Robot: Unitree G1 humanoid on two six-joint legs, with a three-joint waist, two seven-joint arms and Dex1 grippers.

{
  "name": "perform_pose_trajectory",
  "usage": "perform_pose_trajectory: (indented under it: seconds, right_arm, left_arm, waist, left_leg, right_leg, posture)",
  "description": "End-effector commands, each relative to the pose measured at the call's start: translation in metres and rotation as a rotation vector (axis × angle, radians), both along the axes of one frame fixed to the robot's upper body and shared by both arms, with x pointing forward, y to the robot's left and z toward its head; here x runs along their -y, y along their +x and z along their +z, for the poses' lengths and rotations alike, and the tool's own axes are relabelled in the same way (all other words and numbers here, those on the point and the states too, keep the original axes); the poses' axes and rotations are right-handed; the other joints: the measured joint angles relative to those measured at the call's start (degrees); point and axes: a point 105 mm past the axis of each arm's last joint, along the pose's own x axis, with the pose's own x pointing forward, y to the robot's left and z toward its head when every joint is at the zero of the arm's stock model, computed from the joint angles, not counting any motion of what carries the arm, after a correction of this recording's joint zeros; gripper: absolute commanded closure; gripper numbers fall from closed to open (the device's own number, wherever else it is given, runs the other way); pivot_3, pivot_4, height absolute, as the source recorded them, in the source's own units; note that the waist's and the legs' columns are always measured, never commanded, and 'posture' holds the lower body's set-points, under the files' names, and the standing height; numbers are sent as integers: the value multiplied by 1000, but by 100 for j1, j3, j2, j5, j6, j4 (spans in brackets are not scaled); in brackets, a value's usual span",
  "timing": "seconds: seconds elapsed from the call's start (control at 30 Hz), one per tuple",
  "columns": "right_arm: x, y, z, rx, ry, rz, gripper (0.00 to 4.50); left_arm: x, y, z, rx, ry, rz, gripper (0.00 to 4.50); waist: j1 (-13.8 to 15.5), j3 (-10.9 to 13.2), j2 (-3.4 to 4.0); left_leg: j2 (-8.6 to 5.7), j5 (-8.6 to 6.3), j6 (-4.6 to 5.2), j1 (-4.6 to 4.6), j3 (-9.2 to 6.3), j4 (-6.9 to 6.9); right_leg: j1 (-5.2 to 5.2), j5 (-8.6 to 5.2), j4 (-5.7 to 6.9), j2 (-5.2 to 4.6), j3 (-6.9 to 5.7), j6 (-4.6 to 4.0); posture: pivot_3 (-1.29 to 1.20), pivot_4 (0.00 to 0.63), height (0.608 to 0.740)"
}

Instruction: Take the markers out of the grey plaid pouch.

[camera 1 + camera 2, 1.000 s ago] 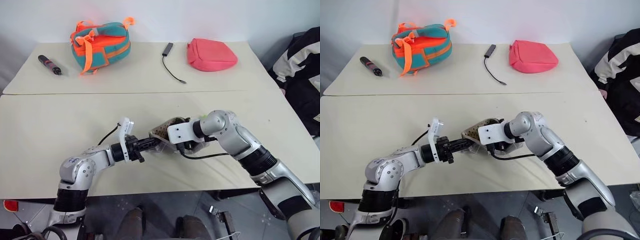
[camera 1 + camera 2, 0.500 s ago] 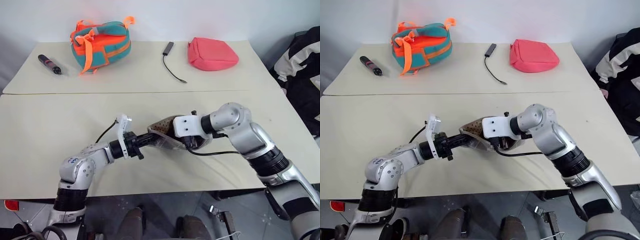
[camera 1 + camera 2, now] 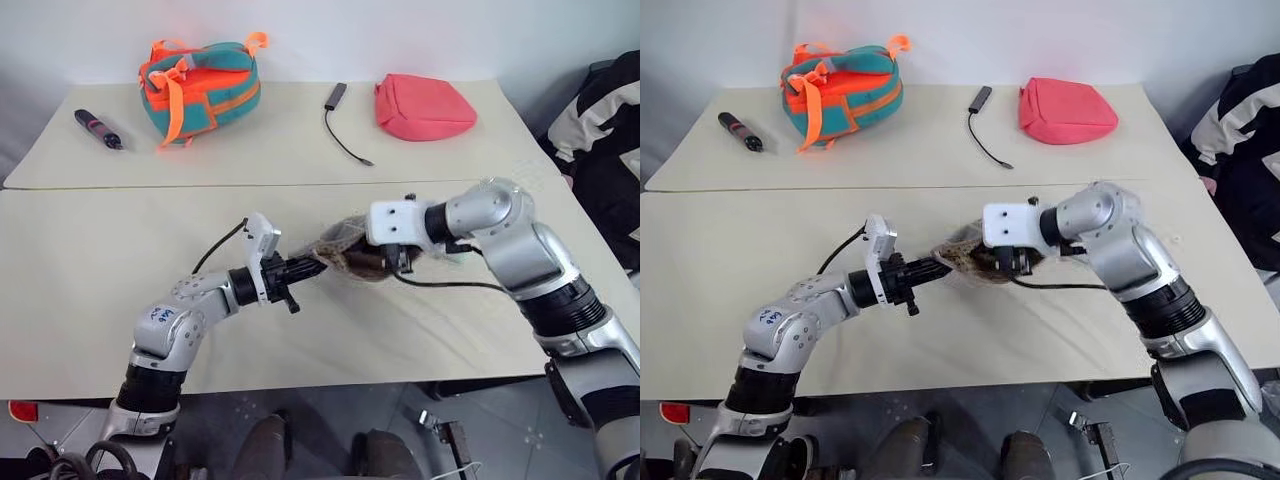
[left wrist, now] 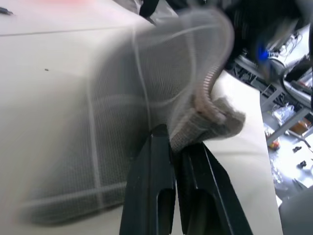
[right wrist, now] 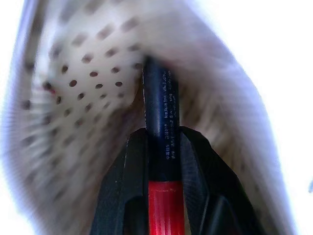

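Note:
The grey plaid pouch [image 3: 338,252] hangs between my two grippers above the front table, its mouth turned toward the right arm. My left gripper [image 4: 174,141] is shut on the pouch's zipper edge [image 4: 210,93]. My right gripper [image 5: 159,134] reaches into the mouth, where the beige dotted lining [image 5: 93,73] surrounds it. It is shut on a red marker [image 5: 159,98] whose dark end points deeper into the pouch. In the head views the right gripper [image 3: 384,262] sits at the pouch's opening. Any other marker is hidden.
On the far table lie a teal-and-orange bag [image 3: 200,82], a pink pouch [image 3: 420,108], a black cable with an adapter [image 3: 342,128] and a thick black pen with a red band [image 3: 98,128]. A dark jacket [image 3: 606,150] hangs at the right edge.
My right gripper has risen and drifted right, and the pouch has come up with it. The left gripper has rolled and lifted slightly, keeping its hold on the pouch's edge.

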Motion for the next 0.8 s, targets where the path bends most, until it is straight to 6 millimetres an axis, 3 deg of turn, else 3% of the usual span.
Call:
perform_pose_trajectory:
  seconds: [0.03, 0.27, 0.4, 0.57, 0.67, 0.8]
  right_arm:
    - [-8, -7, 34, 52, 130, 33, 3972]
    - [-2, -12, 19, 14, 73, 42, 3972]
    - [13, 5, -2, 39, -16, -40, 3972]
    - [11, 10, -17, 37, -40, -55, 3972]
    - [9, 7, -18, 28, -34, -29, 3972]
    - [3, -2, 7, 9, 109, 5, 3972]
  left_arm:
    - [-3, -1, 4, 15, 12, -2, 4500]
    - [-33, 37, 29, 175, -23, 238, 4500]
    - [-28, 23, 35, 165, -103, 153, 4500]
    - [-26, 16, 36, 143, -146, 122, 4500]
    - [-32, 24, 36, 162, -125, 183, 4500]
    - [-51, 33, 27, 239, 21, 256, 4500]
  waist:
    - [1, 0, 0]
    - [19, 0, 0]
    - [13, 0, 0]
    - [-4, 0, 0]
    - [0, 0, 0]
    - [-8, 1, 0]
  left_leg:
    - [2, 0, 1, 0, 1, 0]
    - [2, -2, 5, -1, 3, 7]
    - [1, -6, 7, -1, 6, 6]
    - [2, -6, 6, -1, 10, 5]
    - [5, -6, 6, -1, 11, 7]
    - [3, -6, 6, -1, 11, 10]
  right_leg:
    - [0, 0, 0, -1, 0, 0]
    - [2, 0, 1, -2, -1, 1]
    - [1, 1, 1, -3, 1, 1]
    - [-2, 1, 3, -2, 5, 1]
    - [-3, 1, 21, -1, 6, 1]
    - [-2, 1, 18, -1, 6, 1]
  posture:
    - [0, 150, 740]
    - [0, 150, 740]
    - [0, 150, 740]
    - [0, 150, 740]
    - [0, 150, 740]
    - [0, 150, 740]
